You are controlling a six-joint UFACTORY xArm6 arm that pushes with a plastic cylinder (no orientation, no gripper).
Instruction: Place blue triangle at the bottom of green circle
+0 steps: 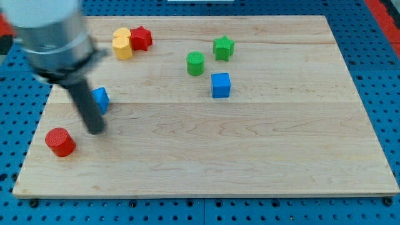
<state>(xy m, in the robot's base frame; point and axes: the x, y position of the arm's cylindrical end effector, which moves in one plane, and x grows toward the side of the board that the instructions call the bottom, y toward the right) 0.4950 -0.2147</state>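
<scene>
Small blue triangle block (101,99), half hidden behind dark rod, far left of ribbed green circle block (195,63); my tip (95,130) just below it on wooden counter (250,150); no pincer fitted.

Clearances and obstructions, wooden board (262,156)

Bottom and right areas: open wood, passable throughout. Upper centre: green circle (195,63), green star (224,47) and blue cube (220,85) form a loose cluster with narrow gaps; the strip directly below the circle is open, the cube standing just to its right. Top left: yellow block (122,44) touching red star (140,38). Left edge: red cylinder (60,141) near my tip (95,130); the rod partly hides the blue triangle (100,99), blocking approach from its left.
</scene>
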